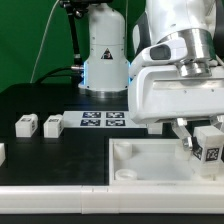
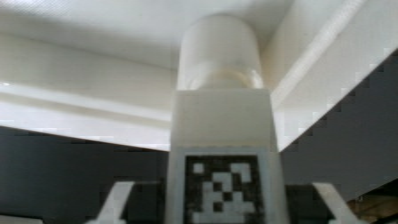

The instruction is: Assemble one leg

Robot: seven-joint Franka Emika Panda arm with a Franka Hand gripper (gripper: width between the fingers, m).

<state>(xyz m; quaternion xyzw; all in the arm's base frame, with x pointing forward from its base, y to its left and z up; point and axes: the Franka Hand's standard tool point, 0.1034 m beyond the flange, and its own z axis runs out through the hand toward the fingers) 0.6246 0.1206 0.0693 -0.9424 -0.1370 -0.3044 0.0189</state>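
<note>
The leg (image 1: 207,144) is a small white post with a black-and-white tag, standing slightly tilted over the white panel's (image 1: 140,168) corner at the exterior view's right. My gripper (image 1: 200,138) is around its tagged end. In the wrist view the leg (image 2: 224,120) runs away from the camera, and its rounded end points into the panel's rimmed corner (image 2: 338,70). The fingers (image 2: 118,200) stand on either side of it with a black finger pad against it on each side, and the gripper (image 2: 222,200) is closed on it. I cannot tell whether the leg's end sits in a socket.
Two more white legs (image 1: 27,124) (image 1: 53,124) lie on the black table at the exterior view's left, and a third is cut off at the edge (image 1: 2,152). The marker board (image 1: 103,121) lies behind the panel. The robot base (image 1: 103,55) stands at the back.
</note>
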